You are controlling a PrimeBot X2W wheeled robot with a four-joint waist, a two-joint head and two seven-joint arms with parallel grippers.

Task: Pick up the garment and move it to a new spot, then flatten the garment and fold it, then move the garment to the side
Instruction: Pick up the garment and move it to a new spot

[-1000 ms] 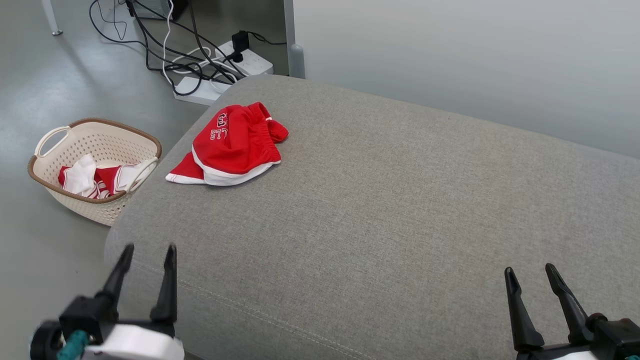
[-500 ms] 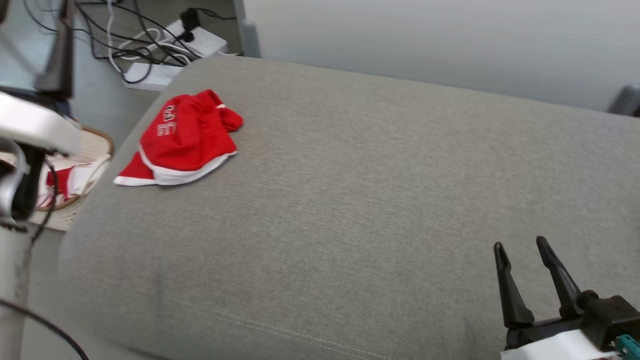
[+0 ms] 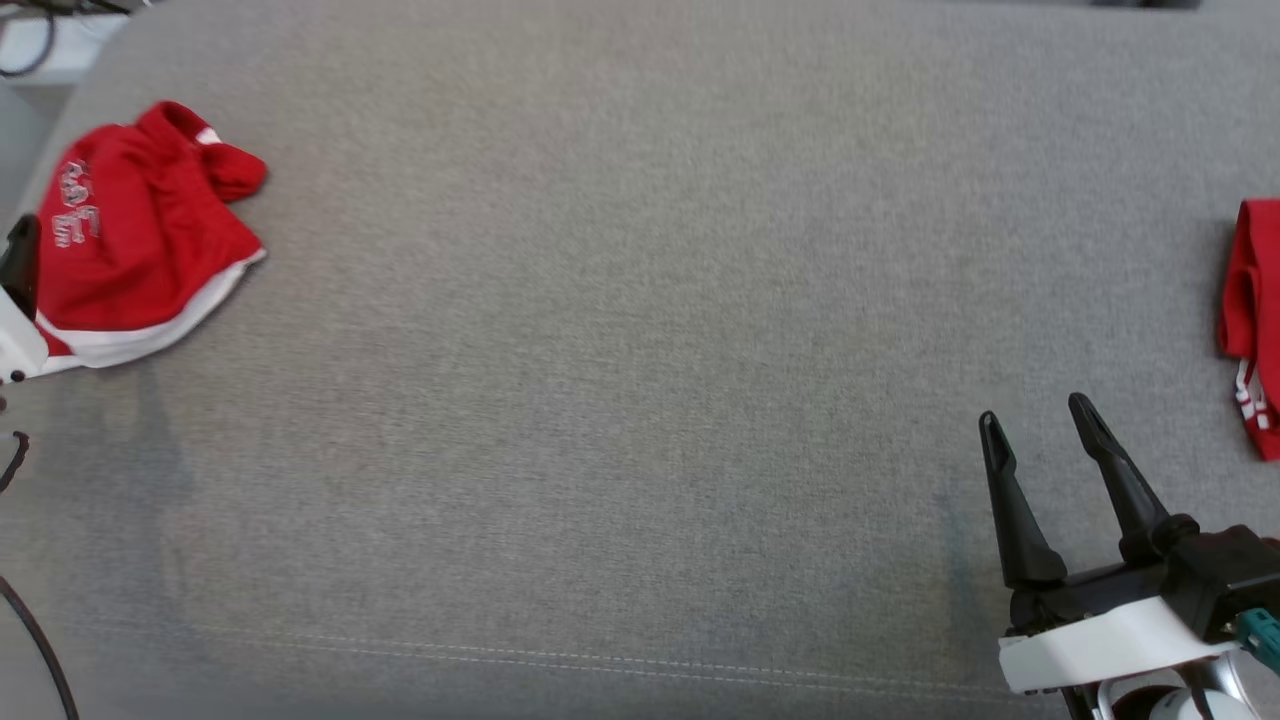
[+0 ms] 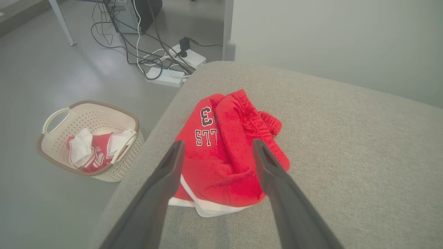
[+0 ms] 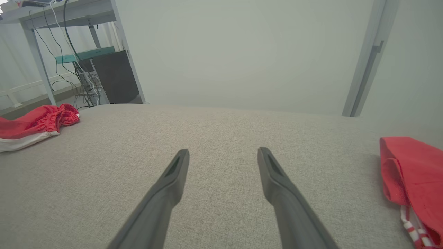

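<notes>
In the head view, now tilting lower, the red shorts (image 3: 140,250) are lying far left on the sofa (image 3: 640,350), the right tool (image 3: 1034,412) idling apart; in the left wrist view the left tool (image 4: 218,143), apart too, is arriving near them for pick-up.

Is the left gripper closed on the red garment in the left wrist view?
No, the left gripper stands open, fingers spread wide, and the red garment lies unpinched on the grey cushion.

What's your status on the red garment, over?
Left gripper open, aimed at crumpled red garment, not gripping. Right gripper open, empty, over the cushion. Second red garment far right, out of the way.
</notes>
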